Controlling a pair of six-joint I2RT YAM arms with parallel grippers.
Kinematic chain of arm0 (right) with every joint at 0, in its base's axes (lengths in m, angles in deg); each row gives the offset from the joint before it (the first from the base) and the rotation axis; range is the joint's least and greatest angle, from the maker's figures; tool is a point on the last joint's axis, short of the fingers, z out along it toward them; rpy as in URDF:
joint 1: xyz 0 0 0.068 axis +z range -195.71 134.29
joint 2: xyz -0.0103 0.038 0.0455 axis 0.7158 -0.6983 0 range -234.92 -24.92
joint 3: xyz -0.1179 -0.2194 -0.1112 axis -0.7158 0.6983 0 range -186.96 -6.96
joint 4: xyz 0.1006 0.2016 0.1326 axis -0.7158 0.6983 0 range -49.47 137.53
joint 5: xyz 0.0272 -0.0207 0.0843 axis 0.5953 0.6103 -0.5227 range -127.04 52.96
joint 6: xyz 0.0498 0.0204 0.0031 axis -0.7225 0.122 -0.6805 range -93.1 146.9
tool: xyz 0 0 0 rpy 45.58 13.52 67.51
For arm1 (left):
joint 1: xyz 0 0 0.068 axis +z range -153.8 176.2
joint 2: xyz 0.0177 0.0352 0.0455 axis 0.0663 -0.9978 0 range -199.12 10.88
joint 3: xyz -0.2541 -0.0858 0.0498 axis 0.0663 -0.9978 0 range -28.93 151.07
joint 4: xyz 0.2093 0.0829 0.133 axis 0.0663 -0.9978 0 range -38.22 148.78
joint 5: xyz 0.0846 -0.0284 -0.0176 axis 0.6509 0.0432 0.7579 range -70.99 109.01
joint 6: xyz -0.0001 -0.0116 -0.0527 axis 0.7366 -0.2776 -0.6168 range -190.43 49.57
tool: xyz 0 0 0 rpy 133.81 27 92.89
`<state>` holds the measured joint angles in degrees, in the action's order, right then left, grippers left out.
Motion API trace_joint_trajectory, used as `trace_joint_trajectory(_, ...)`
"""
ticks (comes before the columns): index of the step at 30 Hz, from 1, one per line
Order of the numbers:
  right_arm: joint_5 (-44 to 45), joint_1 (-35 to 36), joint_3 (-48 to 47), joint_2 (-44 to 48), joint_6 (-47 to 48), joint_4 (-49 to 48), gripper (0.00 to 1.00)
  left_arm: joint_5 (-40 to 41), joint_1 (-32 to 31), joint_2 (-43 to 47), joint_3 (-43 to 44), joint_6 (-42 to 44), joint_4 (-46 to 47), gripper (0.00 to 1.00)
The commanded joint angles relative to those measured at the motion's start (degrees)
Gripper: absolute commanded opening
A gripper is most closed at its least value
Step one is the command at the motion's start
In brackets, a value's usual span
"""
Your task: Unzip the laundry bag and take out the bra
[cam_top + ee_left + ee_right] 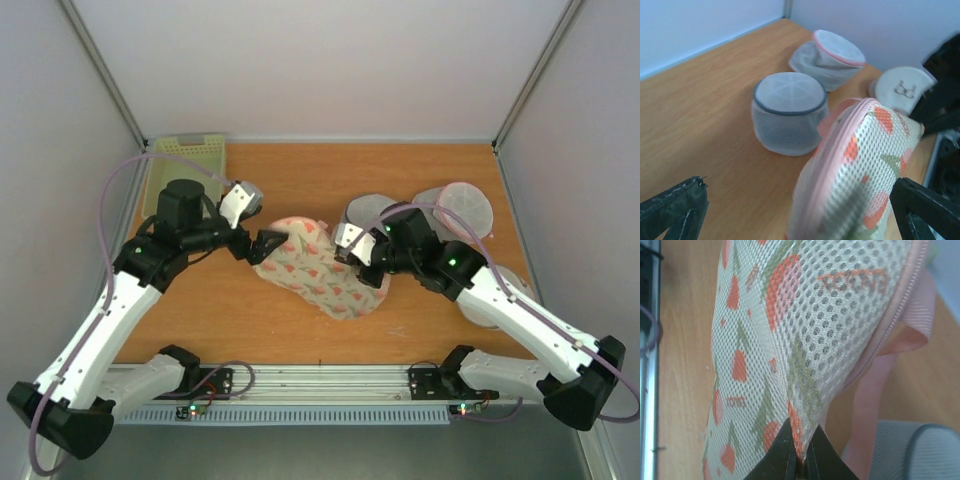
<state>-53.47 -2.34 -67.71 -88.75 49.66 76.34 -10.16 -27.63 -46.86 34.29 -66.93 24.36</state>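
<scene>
Top external view: printed bag (320, 268) is held up above mid-table (440, 320), between the two arms, long axis running from upper left to lower right. Left gripper (266, 245) is at the bag's left end; right gripper (352, 260) is at its upper right edge. Left wrist view: left fingers (927, 210) are spread wide, with the bag's end raised on edge between them and nearer the right-hand finger; whether either finger touches it cannot be told. Right wrist view: right fingers (812, 460) are pressed together on a fold of the bag's mesh fabric, which is lifted taut above them. Pink trim (900, 305) and its zip (888, 330) run along the bag's edge; the zip looks closed over the stretch that shows. Pink strap (875, 390) hangs loose beside the trim. Three white mesh cylinders stand behind the bag: grey-rimmed (790, 117), pink-rimmed (832, 57), and one on its side (902, 90). Pale green basket (190, 152) sits in the far left corner, well apart from the bag.
</scene>
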Motion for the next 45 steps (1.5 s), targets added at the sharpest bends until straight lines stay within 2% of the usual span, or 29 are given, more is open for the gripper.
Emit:
trace_joint_trajectory(1, -0.4, 1.2, -0.2, 5.2, 16.6, 0.5, 0.01, -9.3, -0.5, 3.0, 1.2, 14.0, -4.8, 0.99)
trace_joint_trajectory(4, -1.9, 1.4, -0.8, 6.6, 18.4, -0.5, 0.01, -14.6, -1.1, 1.7, 2.7, 17.0, -9.6, 0.99)
trace_joint_trajectory(7, -1.4, 1.4, -1.8, 5.8, 19.2, -0.9, 0.01, -23.7, -1.4, 0.9, 1.8, 14.3, -6.6, 0.99)
trace_joint_trajectory(9, -1.2, 1.7, -1.9, 5.5, 19.7, -2.2, 0.01, -22.5, -1.6, 0.5, 0.5, 10.3, -3.8, 0.99)
trace_joint_trajectory(11, -1.1, 2.1, -1.5, 5.5, 19.8, -3.9, 0.01, -18.0, -1.6, -0.2, 0.2, 9.1, -3.3, 0.99)
trace_joint_trajectory(13, -1.1, 2.2, -1.8, 5.0, 18.9, -5.2, 0.01, -17.6, -1.7, -0.6, 0.0, 7.7, -2.6, 0.99)
trace_joint_trajectory(16, -0.8, 2.2, -2.3, 4.2, 17.4, -7.3, 0.01, -19.0, -2.1, -0.5, -1.8, 6.3, -1.3, 0.89)
trace_joint_trajectory(18, -1.2, 2.2, -2.1, 4.4, 17.0, -9.2, 0.01, -18.9, -2.3, -0.3, -2.9, 6.2, -1.2, 0.75)
trace_joint_trajectory(19, -2.0, 2.2, -2.0, 4.4, 16.7, -10.2, 0.01, -18.7, -2.3, -0.2, -3.2, 6.2, -1.0, 0.62)
trace_joint_trajectory(21, -2.7, 2.2, -2.0, 4.4, 15.1, -12.1, 0.01, -18.2, -2.3, 0.2, -3.6, 6.0, 0.2, 0.26)
trace_joint_trajectory(22, -2.1, 2.2, -2.1, 4.2, 13.7, -13.3, 0.01, -17.8, -2.3, 0.7, -3.8, 5.7, 1.4, 0.12)
trace_joint_trajectory(23, -0.4, 2.2, -2.1, 4.0, 11.6, -14.8, 0.01, -17.2, -2.3, 1.2, -4.2, 4.6, 3.1, 0.02)
trace_joint_trajectory(24, 1.6, 2.1, -2.2, 3.8, 9.4, -16.3, 0.04, -16.5, -2.4, 2.1, -4.7, 3.8, 5.5, 0.01)
trace_joint_trajectory(25, 3.7, 1.8, -2.1, 3.7, 6.7, -17.8, 0.2, -15.7, -2.3, 3.1, -5.4, 2.5, 8.4, 0.01)
trace_joint_trajectory(28, 5.8, -0.8, -1.8, 4.1, -2.5, -23.0, 0.91, -12.4, -2.3, 8.6, -9.7, -3.3, 22.0, 0.01)
trace_joint_trajectory(29, 3.5, -2.8, -1.5, 4.8, -4.9, -24.5, 0.98, -11.0, -2.3, 10.8, -11.8, -5.6, 27.3, 0.01)
trace_joint_trajectory(31, -4.7, -8.6, 0.4, 6.5, -10.6, -28.1, 0.98, -8.8, -2.3, 14.0, -15.0, -8.7, 35.6, 0.01)
trace_joint_trajectory(32, -10.1, -13.7, 1.7, 7.6, -13.4, -30.2, 0.98, -8.3, -2.3, 15.1, -15.9, -9.5, 37.6, 0.01)
trace_joint_trajectory(33, -17.2, -17.6, 3.2, 8.5, -17.4, -32.4, 0.98, -7.8, -2.3, 15.6, -16.0, -9.8, 38.3, 0.0)
trace_joint_trajectory(36, -30.6, -27.5, 7.7, 10.1, -26.1, -39.5, 0.99, -7.3, -2.3, 17.3, -16.6, -8.6, 39.4, 0.0)
trace_joint_trajectory(39, -34.1, -31.0, 9.8, 9.0, -29.9, -41.1, 0.98, -8.8, -2.2, 19.2, -17.6, -7.3, 42.1, 0.01)
trace_joint_trajectory(45, -39.9, -32.1, 8.8, 7.6, -31.4, -41.8, 0.98, -6.6, -2.1, 21.3, -18.7, -4.6, 43.0, 0.0)
